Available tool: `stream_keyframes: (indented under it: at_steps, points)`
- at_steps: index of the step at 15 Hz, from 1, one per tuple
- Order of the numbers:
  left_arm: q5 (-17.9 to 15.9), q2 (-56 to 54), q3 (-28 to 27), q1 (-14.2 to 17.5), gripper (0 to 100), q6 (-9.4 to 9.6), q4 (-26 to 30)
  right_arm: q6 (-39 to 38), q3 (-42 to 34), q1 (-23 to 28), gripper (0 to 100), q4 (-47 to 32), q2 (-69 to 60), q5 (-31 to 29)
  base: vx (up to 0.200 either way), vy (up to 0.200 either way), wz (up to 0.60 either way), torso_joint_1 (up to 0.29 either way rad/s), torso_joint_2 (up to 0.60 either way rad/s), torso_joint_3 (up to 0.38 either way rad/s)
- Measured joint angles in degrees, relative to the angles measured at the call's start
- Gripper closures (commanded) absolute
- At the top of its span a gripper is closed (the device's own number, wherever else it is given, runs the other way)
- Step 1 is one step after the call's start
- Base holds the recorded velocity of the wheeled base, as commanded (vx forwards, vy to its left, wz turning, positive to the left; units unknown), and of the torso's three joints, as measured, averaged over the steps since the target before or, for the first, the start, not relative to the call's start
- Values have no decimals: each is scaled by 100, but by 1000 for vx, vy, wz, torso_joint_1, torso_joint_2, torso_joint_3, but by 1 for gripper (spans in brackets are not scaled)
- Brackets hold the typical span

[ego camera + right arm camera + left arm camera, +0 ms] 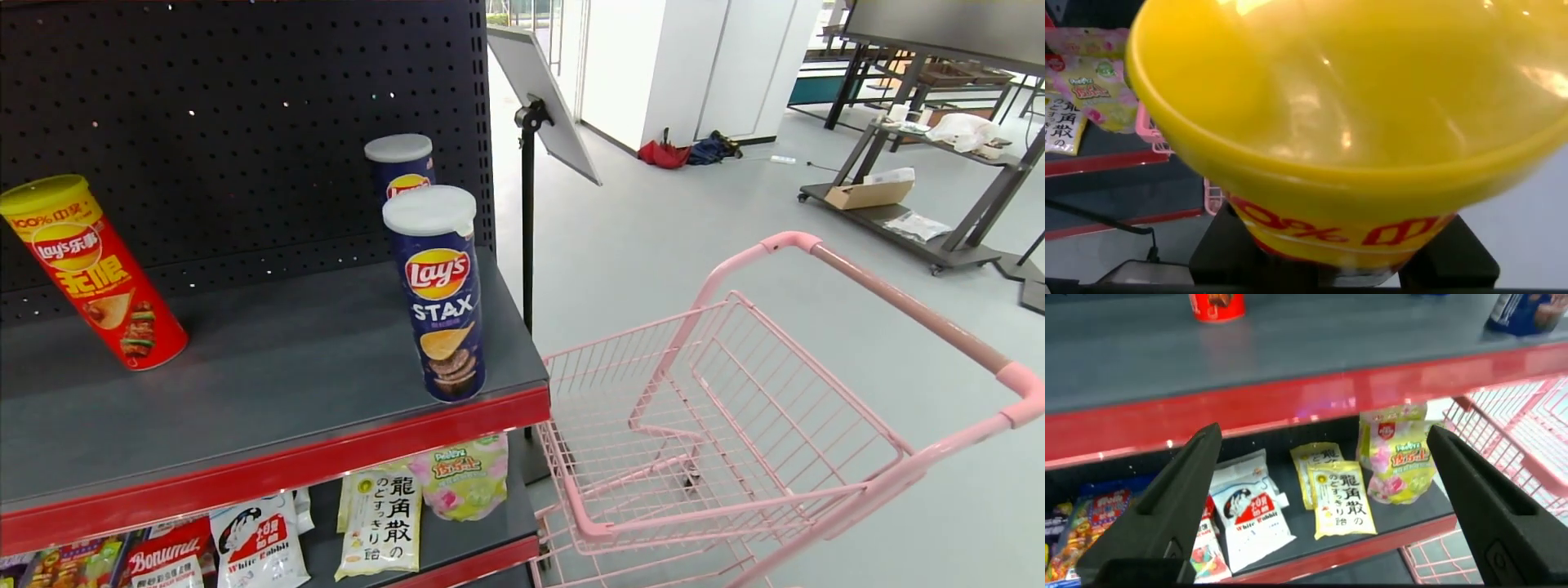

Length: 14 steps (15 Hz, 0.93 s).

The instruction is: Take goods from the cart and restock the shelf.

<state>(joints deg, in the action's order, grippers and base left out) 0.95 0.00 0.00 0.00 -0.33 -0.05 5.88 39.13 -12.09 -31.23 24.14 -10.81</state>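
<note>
A red chip can (98,278) with a yellow lid stands at the left of the grey top shelf (286,367). Two blue chip cans stand at the shelf's right end, one at the front edge (441,302) and one behind it (400,167). The pink cart (784,245) stands to the right of the shelf, and its basket looks empty. My left gripper (1323,437) is open in front of the lower shelf, with nothing between its fingers. My right gripper (1339,253) is shut on another red chip can (1355,106), whose yellow lid faces the camera.
Snack bags (380,523) lie on the lower shelf below the red edge strip. A sign board on a black pole (529,204) stands just past the shelf's right end. Racks on wheels (898,204) stand across the open grey floor.
</note>
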Motion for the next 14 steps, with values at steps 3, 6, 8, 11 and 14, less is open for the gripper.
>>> stream_keyframes:
  at_steps: [3, 6, 8, 11, 14]
  points:
    - [0, 0, 0, 0, 0, 0, 5, 6, -2, -9, 100, 1, 20, 9, 0, 0, 0, 163, -395, -227]
    - [0, 0, 0, 0, 0, 0, 5, 9, -2, -15, 100, 4, 44, 33, 0, 0, 0, 157, -377, -217]
    - [0, 0, 0, 0, 0, 0, 5, 9, 0, -20, 100, 22, 78, 33, 0, 0, 0, 154, -356, -205]
    - [2, 0, 0, 0, 0, 0, 2, 39, 2, -26, 100, 132, 127, 72, 0, 0, 0, 60, -132, -73]
    - [0, 0, 0, 0, 0, 0, 0, 52, -22, -20, 100, 143, 141, 41, 0, 0, 400, 5, -2, 0]
